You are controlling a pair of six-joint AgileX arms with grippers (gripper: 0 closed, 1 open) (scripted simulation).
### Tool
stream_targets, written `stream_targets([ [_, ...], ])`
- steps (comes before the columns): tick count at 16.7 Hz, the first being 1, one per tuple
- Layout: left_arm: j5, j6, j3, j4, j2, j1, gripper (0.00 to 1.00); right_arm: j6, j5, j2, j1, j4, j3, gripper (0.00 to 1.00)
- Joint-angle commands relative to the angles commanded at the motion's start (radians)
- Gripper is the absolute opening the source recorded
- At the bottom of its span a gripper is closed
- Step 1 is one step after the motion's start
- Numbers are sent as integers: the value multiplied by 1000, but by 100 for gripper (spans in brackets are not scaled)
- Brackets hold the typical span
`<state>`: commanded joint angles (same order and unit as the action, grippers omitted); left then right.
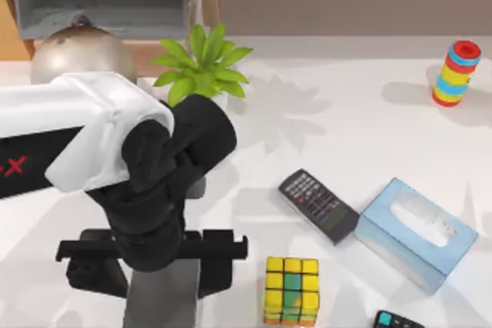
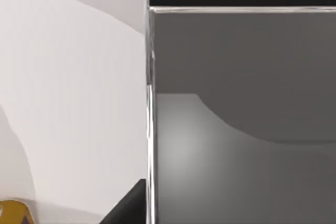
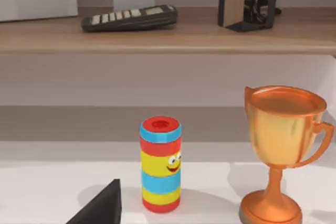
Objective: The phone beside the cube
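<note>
Left claw [image 1: 157, 263] over phone [image 1: 161, 297], cube [image 1: 291, 290] just beside.

A red "X" mark stands on the black band of the white left arm [image 1: 46, 160]; no words are legible.

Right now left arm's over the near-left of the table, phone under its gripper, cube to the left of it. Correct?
Not quite. In the top view the cube sits to the right of the phone, not left. The rest holds: the left gripper is over the near-left of the table, above the phone.
</note>
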<state>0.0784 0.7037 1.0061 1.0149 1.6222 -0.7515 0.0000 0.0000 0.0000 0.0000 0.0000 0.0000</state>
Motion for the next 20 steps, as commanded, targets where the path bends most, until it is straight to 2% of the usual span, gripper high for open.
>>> stream_targets([
  [7,35,-2,-46,-64,19,-1,0,0,0,0,0,0,0,100],
  [16,-69,4,-90,-201,36,17,0,0,0,0,0,0,0,100],
  [20,-78,5,-102,-210,48,18,0,0,0,0,0,0,0,100],
])
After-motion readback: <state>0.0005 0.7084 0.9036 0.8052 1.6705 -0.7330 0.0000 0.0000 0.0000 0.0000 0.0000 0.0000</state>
